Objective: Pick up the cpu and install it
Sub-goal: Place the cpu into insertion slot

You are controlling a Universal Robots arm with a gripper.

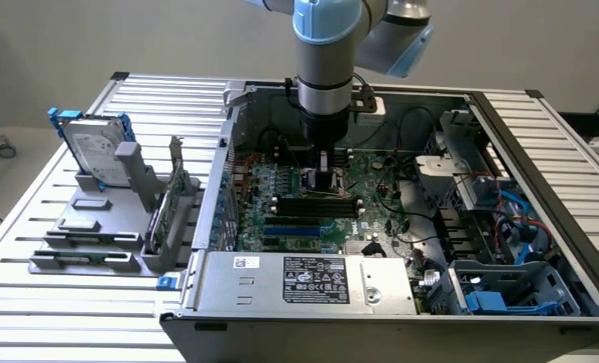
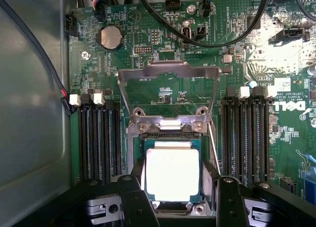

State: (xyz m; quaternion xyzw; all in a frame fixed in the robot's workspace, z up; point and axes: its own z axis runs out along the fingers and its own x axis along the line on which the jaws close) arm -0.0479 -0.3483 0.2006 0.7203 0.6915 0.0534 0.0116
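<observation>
The cpu (image 2: 173,172) is a small square chip with a bright silver top and a thin pale rim. It lies flat inside the black socket frame (image 2: 134,138) on the green motherboard (image 2: 163,44). The socket's metal load plate (image 2: 168,71) stands swung open beyond it. My gripper (image 2: 180,200) straddles the cpu's near part, one dark side against each flank. In the exterior view my gripper (image 1: 325,180) reaches straight down into the open computer case (image 1: 541,159), low over the board's middle.
Black memory slots (image 2: 98,138) (image 2: 247,138) flank the socket closely. Black cables (image 2: 217,39) loop over the board's far part. A grey case wall (image 2: 29,113) rises on one side. At the exterior view's left, outside the case, a silver hard drive (image 1: 93,147) in a blue frame stands on a grey rack (image 1: 88,227).
</observation>
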